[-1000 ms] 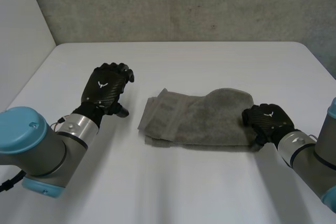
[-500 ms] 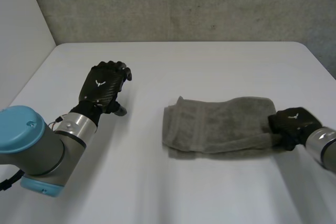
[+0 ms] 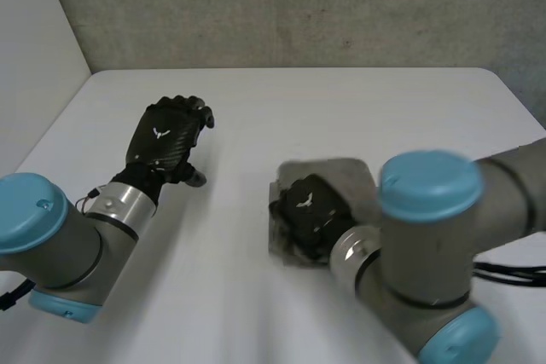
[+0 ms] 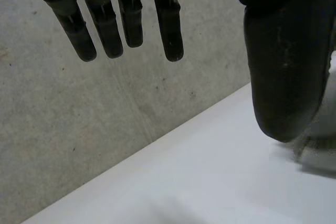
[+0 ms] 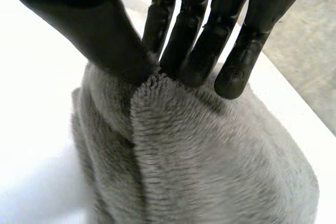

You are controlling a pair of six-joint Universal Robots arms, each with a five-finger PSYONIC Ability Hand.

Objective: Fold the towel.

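— What has moved?
— The right hand has swung in from the table's right side to the middle, bringing the towel along. Its thumb and fingers pinch a raised fold of it.
— Where is the towel?
— Folded over on itself under that hand, well in from the far and side edges.
— And the left?
— The left hand hovers with fingers relaxed, holding nothing, well apart from the towel. Bare table lies between and beyond them.
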